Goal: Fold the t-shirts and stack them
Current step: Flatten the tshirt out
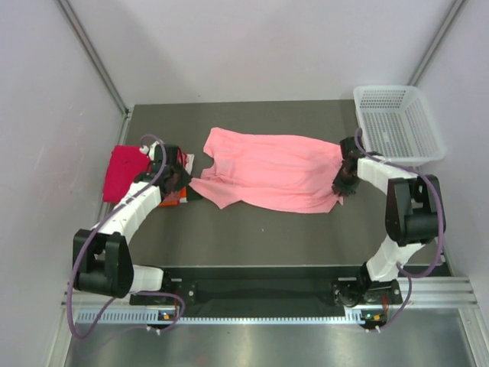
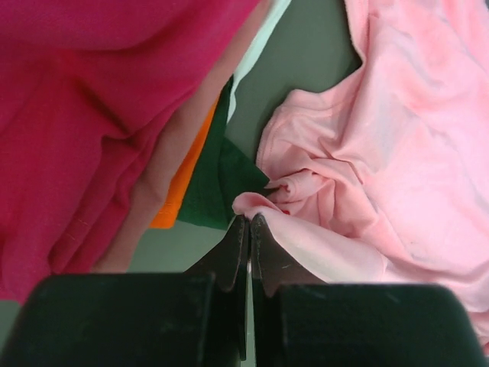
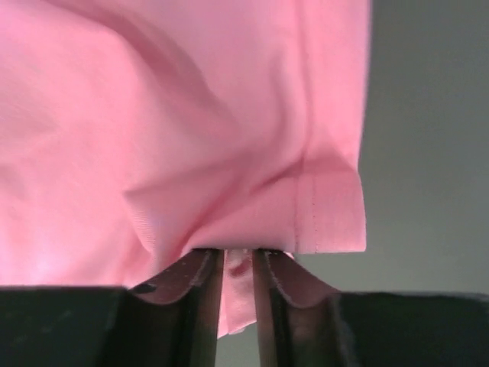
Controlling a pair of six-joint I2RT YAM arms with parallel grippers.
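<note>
Soft wrinkled pink tee (image 1: pixel 267 172) w/ stitched hem (image 3: pixel 313 210), pinched by L jaws.

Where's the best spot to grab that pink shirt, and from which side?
Probably by its two ends, coming in low from outside each: the pink t-shirt lies stretched sideways, and the thin edges there suit a pinch. The left gripper nips a bunched fold at the left end, the right gripper is slightly open at the stitched hem.

The left gripper (image 2: pixel 249 229) is closed, pinching a fold of the pink t-shirt (image 2: pixel 397 153), which spreads toward 2 o'clock. The magenta t-shirt (image 2: pixel 84 115) fills 10 o'clock, with an orange t-shirt (image 2: pixel 179 191) edge between them.
</note>
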